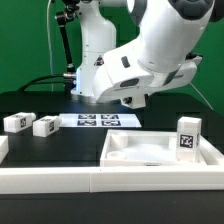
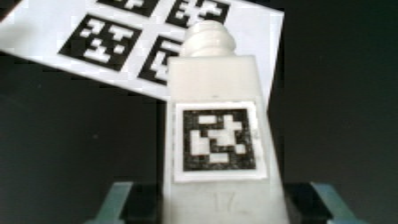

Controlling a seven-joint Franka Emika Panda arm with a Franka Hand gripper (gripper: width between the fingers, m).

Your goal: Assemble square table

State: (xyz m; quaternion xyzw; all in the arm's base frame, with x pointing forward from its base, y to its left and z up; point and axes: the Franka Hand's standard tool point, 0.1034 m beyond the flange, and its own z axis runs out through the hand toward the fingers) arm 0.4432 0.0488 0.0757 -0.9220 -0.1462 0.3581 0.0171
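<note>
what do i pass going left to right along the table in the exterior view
leftmost leg lying down → second leg lying down → marker board → square tabletop → upright leg near the tabletop's right end

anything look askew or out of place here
Nothing stands out. The gripper holds one leg squarely; two legs lie loose beside the marker board; a fourth leg stands upright at the tabletop's corner.

On the black tabletop [image 1: 40,100] a white leg [image 1: 15,122] lies just beside a second leg [image 1: 45,125], near the marker board [image 1: 100,120]. On the square slab [image 1: 150,152] a third leg [image 1: 188,137] stands upright.
</note>
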